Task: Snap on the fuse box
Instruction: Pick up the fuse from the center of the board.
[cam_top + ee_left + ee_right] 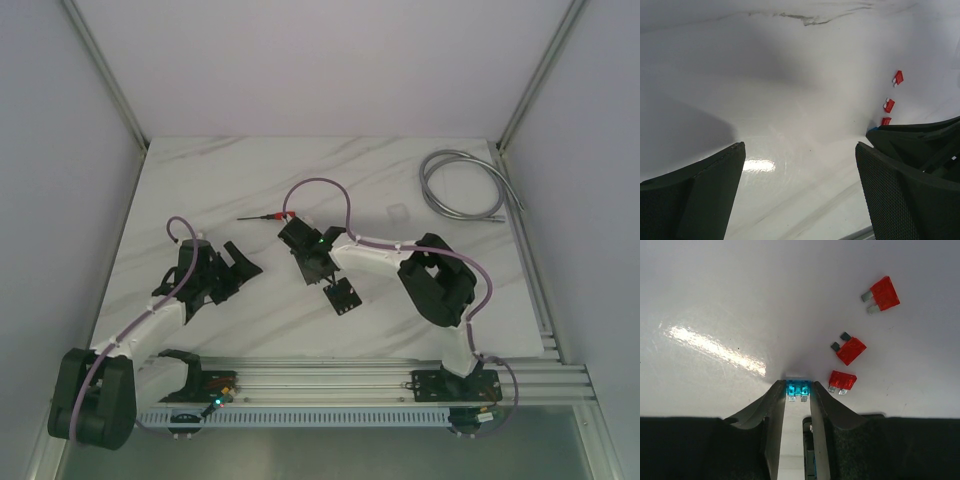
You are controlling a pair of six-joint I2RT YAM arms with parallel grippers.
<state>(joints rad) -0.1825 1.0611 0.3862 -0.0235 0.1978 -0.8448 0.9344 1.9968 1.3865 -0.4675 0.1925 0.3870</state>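
Observation:
The fuse box (pixel 342 296) is a small black square lying flat on the white table, just under the right arm's wrist. A dark edge of it shows low between the fingers in the right wrist view (pixel 809 440). My right gripper (pixel 797 390) is shut on a small blue fuse (pixel 797 388) that stands on the table; in the top view the gripper (pixel 292 228) sits up-left of the fuse box. Three loose red fuses (pixel 842 380) lie just right of its tips. My left gripper (pixel 800 150) is open and empty over bare table, left of the right gripper (pixel 236 274).
A small clear square lid (pixel 398 212) lies at the back right of centre. A coiled grey cable (pixel 460 185) lies at the back right corner. A thin dark screwdriver (pixel 255 217) lies behind the right gripper. The right gripper's body (pixel 920 145) shows at the left wrist view's right edge.

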